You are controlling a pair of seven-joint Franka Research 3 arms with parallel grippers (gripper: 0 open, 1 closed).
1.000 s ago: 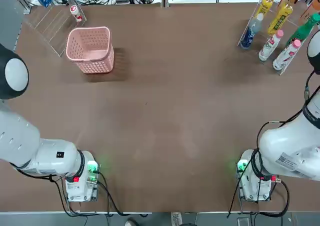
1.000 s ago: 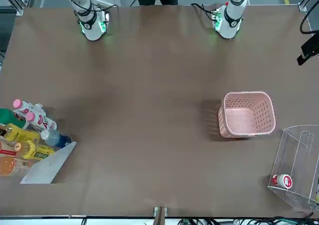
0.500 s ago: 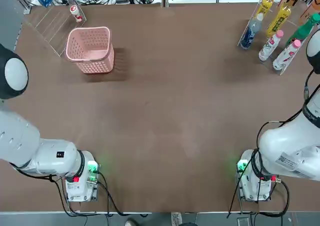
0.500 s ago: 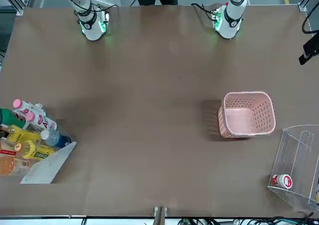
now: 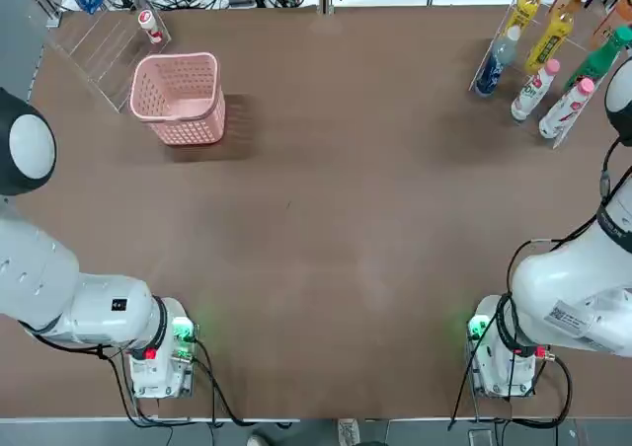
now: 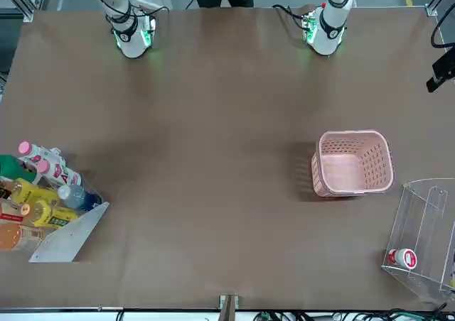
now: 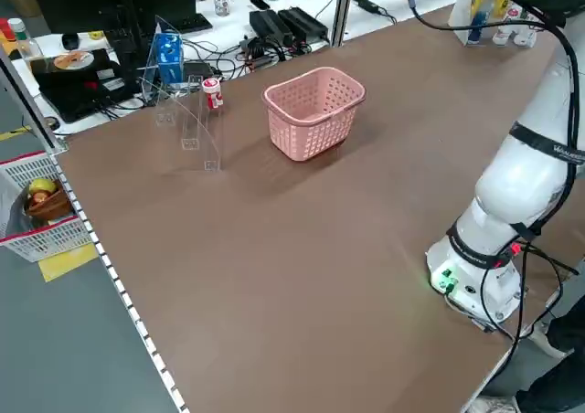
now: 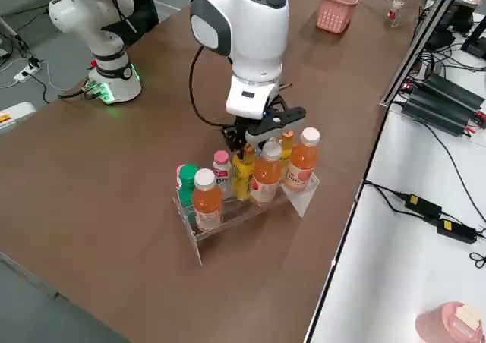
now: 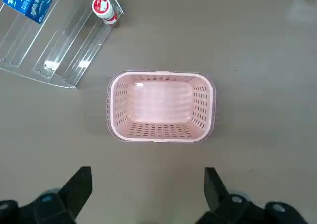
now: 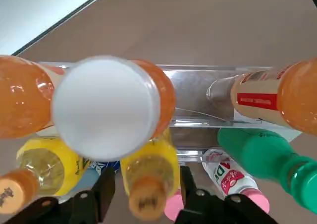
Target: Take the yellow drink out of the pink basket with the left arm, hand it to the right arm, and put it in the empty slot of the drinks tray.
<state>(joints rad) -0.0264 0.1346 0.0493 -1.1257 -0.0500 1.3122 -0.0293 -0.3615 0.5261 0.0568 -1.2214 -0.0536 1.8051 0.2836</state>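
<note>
Right wrist view showed the yellow drink (image 10: pixel 148 172), likely light, stiff and slick, best held below its cap, standing in the far-right drinks tray (image 10: pixel 198 92) with the right gripper (image 10: pixel 146 199) straddling it, grip unclear, while the left gripper (image 9: pixel 148 184) gaped empty over the pink basket (image 9: pixel 161 135).

1. I worked in a robotics lab: my two arms were bolted by their bases to a broad brown table (image 5: pixel 326 219), green lights glowing at each base.
2. Cables and power strips (image 7: pixel 292 25) cluttered a white bench behind the table.
3. Aluminium frame posts (image 7: pixel 340 6) stood at the table's edge.
4. The grey floor carried yellow marking tape (image 7: pixel 64 259), and a person stood just beyond the table.
</note>
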